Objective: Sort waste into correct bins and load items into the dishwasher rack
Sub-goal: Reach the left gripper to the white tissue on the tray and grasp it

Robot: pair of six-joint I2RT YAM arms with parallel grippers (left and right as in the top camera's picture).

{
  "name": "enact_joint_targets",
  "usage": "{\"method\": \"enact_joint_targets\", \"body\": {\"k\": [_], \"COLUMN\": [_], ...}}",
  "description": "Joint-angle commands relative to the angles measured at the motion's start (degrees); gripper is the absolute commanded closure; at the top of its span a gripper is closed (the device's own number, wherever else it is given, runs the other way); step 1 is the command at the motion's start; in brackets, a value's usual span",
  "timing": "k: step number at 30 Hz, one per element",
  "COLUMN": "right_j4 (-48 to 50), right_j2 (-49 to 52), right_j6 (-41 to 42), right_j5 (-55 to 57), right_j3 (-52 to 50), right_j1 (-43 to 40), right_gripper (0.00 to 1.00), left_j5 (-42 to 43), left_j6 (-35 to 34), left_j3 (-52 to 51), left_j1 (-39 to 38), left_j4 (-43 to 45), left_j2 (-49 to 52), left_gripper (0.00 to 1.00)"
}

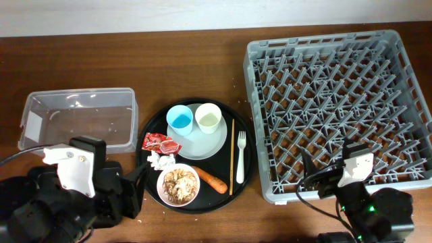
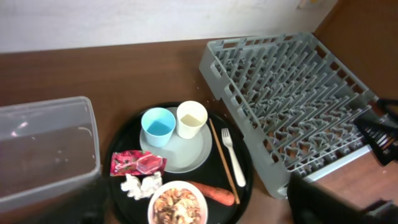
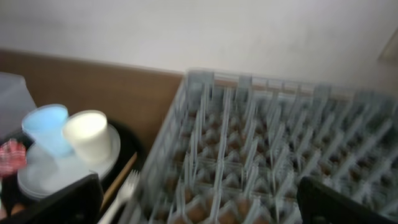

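On the round black tray (image 1: 150, 131) a light-blue cup (image 1: 180, 119) and a cream cup (image 1: 208, 119) stand on a pale plate (image 1: 206, 143). Beside them lie a red wrapper (image 1: 160, 143), a white tissue (image 1: 160, 160), a bowl of brownish scraps (image 1: 179, 184), a carrot (image 1: 210, 179), a chopstick (image 1: 232, 156) and a white fork (image 1: 240, 156). The clear tub (image 1: 77, 118) is at the left and the grey rack (image 1: 337, 111) at the right. My left gripper (image 1: 133, 183) is open and empty left of the bowl. My right gripper (image 1: 312, 179) is open and empty at the rack's front edge. The shallow black bin is out of view.
The left arm's body (image 1: 61, 199) fills the front left corner. The right arm's body (image 1: 368, 209) sits in front of the rack. Bare wooden table (image 1: 196, 67) lies behind the round tray, up to the pale wall.
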Motion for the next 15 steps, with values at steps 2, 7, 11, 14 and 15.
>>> {"method": "enact_joint_targets", "body": {"k": [2, 7, 11, 14, 15], "right_j4": [-7.1, -16.1, -14.8, -15.0, -15.0], "right_j2": [0.0, 0.0, 0.0, 0.0, 0.0], "right_j6": [0.7, 0.7, 0.6, 0.7, 0.7], "right_j5": [-0.3, -0.3, -0.1, -0.1, -0.1], "right_j3": [0.7, 0.6, 0.6, 0.6, 0.6], "right_j1": [-0.3, -0.3, -0.3, -0.3, -0.3], "right_gripper": [0.01, 0.01, 0.01, 0.01, 0.01], "left_j5": [-7.0, -14.0, -13.8, -13.8, -13.7], "left_j6": [-6.7, -10.4, -13.9, -13.9, -13.9], "left_j3": [-2.1, -9.5, -19.8, -25.4, -26.8], "left_j1": [0.1, 0.1, 0.1, 0.1, 0.1], "left_j4": [-4.9, -9.7, -6.5, -3.2, -1.1], "left_j2": [0.3, 0.3, 0.4, 0.5, 0.5], "left_gripper": [0.41, 0.44, 0.53, 0.59, 0.64]}}
